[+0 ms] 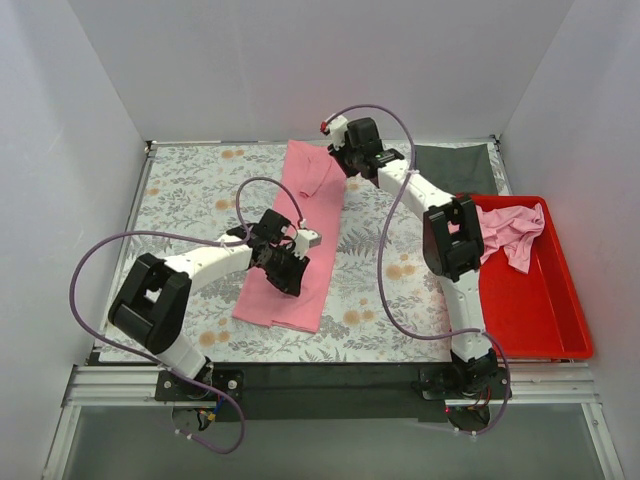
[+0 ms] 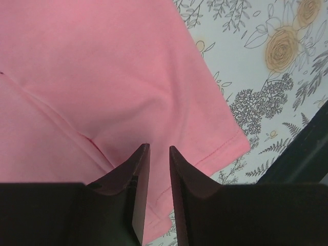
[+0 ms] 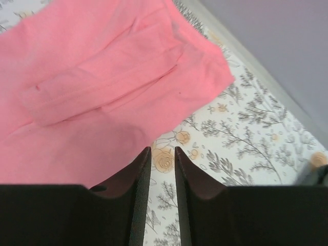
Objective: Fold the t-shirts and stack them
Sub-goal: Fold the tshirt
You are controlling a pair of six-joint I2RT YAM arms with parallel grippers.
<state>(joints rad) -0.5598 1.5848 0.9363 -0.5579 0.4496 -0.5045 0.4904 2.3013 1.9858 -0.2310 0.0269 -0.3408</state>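
Observation:
A light-pink t-shirt [image 1: 308, 205] lies folded into a long strip down the middle of the table. My left gripper [image 1: 288, 272] hovers over its near part. In the left wrist view the shirt [image 2: 102, 77] fills the left and middle of the frame, and its hemmed corner lies just right of the left gripper [image 2: 159, 147], whose jaws stand narrowly apart and empty. My right gripper [image 1: 342, 168] is at the strip's far right edge. In the right wrist view it [image 3: 162, 148] is narrowly open over bare cloth, beside the shirt [image 3: 102, 77]. A second pink t-shirt [image 1: 512, 232] lies crumpled in the red tray [image 1: 540, 310].
The table carries a floral cloth [image 1: 190, 190]. A dark grey mat [image 1: 455, 160] lies at the back right, behind the tray. White walls close the left, back and right sides. A black strip [image 1: 330, 375] runs along the near edge by the arm bases.

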